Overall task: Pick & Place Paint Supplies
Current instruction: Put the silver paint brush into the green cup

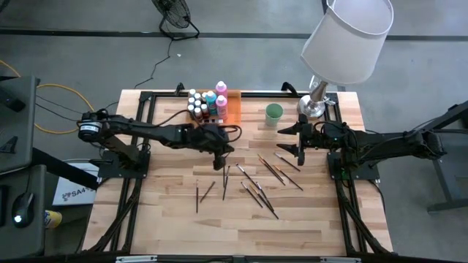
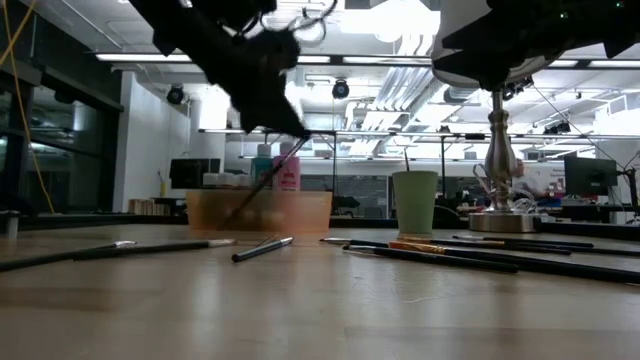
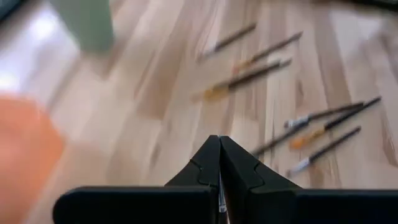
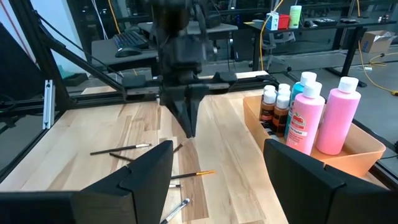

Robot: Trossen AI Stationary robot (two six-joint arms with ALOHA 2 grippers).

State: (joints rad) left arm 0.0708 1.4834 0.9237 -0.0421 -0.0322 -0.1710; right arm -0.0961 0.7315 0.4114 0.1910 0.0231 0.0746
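A: Which step are we at?

B: Near edge first: thin dark brown paintbrushes [image 1: 256,191] lie scattered on the pale wooden table [image 1: 307,226], approx. a dozen. Mid-table, left gripper [image 1: 219,162] hangs above the boards, fingers pinched tight on one slim brush [image 2: 262,187]; its shaft slants down from the jaws in the low view. So: brush picked, carry phase, I'd say.

A: Right arm?

B: Right gripper [image 1: 299,140] waits well above the table near the lamp base, fingers spread wide, nothing btwn them.

A: Next move?

B: Prob. carry the held brush on from here, then let go. Where it goes, can't tell.

A: What's in the containers?

B: Translucent orange plastic tray [image 1: 235,107], far edge: crowded w/ white-capped paint bottles [image 4: 311,112], i.e. two tall pink, one blue, some small brown and white. No brush seen in it. Pale green cup [image 1: 273,114] stands apart beside it; looks empty from above, not certain.
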